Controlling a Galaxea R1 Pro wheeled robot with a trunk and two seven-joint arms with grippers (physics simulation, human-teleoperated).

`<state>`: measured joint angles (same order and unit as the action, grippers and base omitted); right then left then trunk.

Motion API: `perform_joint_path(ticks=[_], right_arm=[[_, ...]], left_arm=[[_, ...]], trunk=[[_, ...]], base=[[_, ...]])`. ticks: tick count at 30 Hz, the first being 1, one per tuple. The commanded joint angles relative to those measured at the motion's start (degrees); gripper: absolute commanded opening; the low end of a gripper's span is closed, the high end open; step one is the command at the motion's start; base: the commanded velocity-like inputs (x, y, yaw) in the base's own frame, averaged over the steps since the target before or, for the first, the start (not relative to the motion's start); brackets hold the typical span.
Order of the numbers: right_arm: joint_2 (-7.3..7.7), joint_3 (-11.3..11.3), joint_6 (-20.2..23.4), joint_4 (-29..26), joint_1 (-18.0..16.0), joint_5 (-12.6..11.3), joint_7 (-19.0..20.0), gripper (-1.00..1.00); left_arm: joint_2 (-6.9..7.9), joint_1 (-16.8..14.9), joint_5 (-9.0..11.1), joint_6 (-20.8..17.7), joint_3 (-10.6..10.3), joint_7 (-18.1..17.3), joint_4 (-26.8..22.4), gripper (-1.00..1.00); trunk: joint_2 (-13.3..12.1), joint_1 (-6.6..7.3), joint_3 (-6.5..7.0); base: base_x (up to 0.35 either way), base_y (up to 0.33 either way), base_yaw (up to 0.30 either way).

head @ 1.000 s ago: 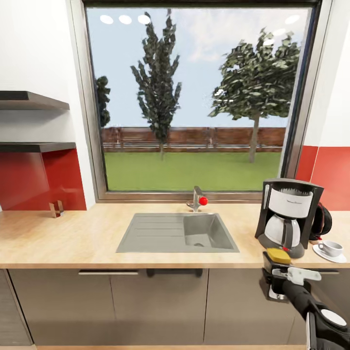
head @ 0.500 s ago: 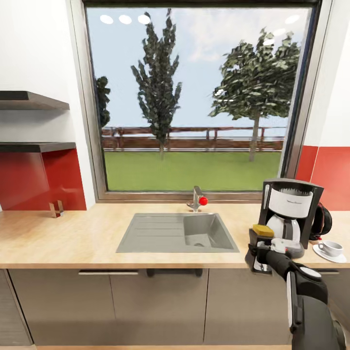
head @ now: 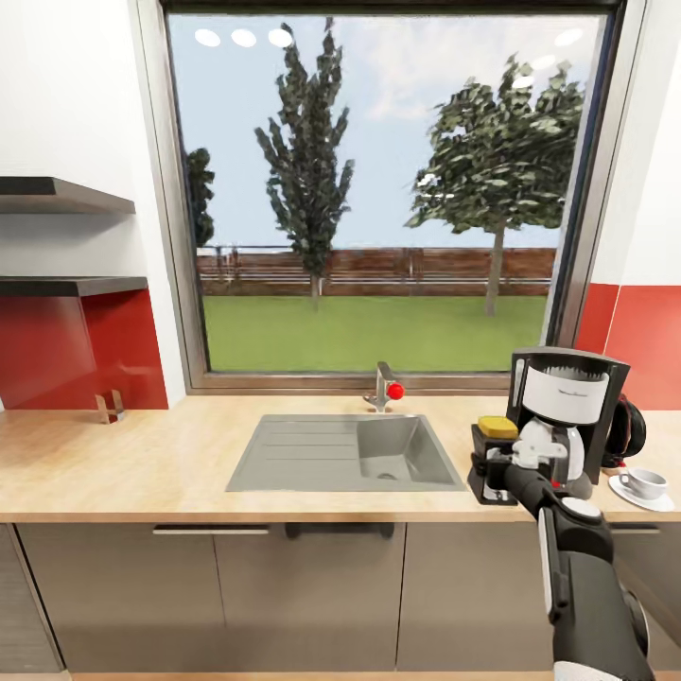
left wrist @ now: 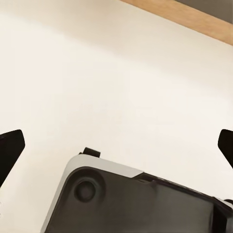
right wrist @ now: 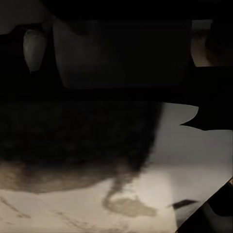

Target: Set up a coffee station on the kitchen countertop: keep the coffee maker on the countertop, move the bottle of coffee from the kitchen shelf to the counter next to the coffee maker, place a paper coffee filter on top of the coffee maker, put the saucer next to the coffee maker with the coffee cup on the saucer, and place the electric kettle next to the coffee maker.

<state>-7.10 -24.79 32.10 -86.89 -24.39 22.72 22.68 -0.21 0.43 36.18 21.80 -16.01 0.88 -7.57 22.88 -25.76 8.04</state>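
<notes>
bottle of coffee (head: 494, 462) | clamped in right tool (head: 504, 465) | beside coffee maker (head: 564, 416) | left tool (left wrist: 116, 145) apart

I see the sink (head: 345, 454) set mid-way along the countertop (head: 142, 468), the tap (head: 382, 388) at its back edge. Toward the right end stands the coffee maker (head: 565, 416); the bottle of coffee (head: 492, 463) sits just left of it near the front edge, the electric kettle (head: 626, 430) behind its right side, and the coffee cup (head: 645, 481) on the saucer (head: 624, 492) at the right end.
</notes>
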Motion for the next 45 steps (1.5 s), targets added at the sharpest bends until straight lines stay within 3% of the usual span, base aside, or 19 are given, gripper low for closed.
perform_joint_path(ticks=[1,4,7,20,25,37,45], right_arm=[[0.45,-0.1,-0.7,0.8,0.0,0.5,0.6,-1.0],[2.02,-0.1,-3.5,4.4,0.0,0.3,0.5,-1.0],[2.5,0.0,-5.0,6.1,0.0,0.2,0.2,-1.0],[2.73,-0.1,-7.6,10.5,0.0,-0.2,-1.7,-1.0],[2.79,-0.1,-9.0,12.7,-0.1,-3.1,-4.1,-1.0],[2.97,-0.2,-12.7,15.3,-0.1,-5.6,-5.5,-1.0],[5.23,-0.3,-17.9,22.5,-0.2,-5.3,-7.7,-1.0]], left_arm=[[0.02,0.0,0.5,0.1,-0.5,0.1,0.0,1.0],[0.03,0.0,0.3,-0.1,-0.5,0.1,0.1,1.0],[0.03,0.0,0.2,-0.3,-0.5,0.1,0.1,1.0],[0.3,0.0,0.6,-0.5,-0.4,0.1,0.1,1.0],[0.38,0.0,0.7,-0.4,-0.4,0.1,0.3,1.0],[0.3,0.0,0.6,-0.4,-0.4,0.1,0.3,1.0],[0.19,0.0,0.3,-0.1,-0.4,0.1,0.3,1.0]], trunk=[[0.0,-0.02,-0.01],[0.0,-0.02,-0.01],[0.0,-0.02,-0.01],[0.0,-0.02,-0.01],[0.0,-0.02,-0.01],[0.0,-0.02,-0.01],[0.0,-0.02,-0.01]], base=[[0.0,0.0,0.0],[0.03,-0.013,0.0],[0.136,-0.104,0.0],[0.081,-0.031,0.0],[0.183,0.012,0.0],[0.007,0.0,0.0],[0.125,-0.081,0.0]])
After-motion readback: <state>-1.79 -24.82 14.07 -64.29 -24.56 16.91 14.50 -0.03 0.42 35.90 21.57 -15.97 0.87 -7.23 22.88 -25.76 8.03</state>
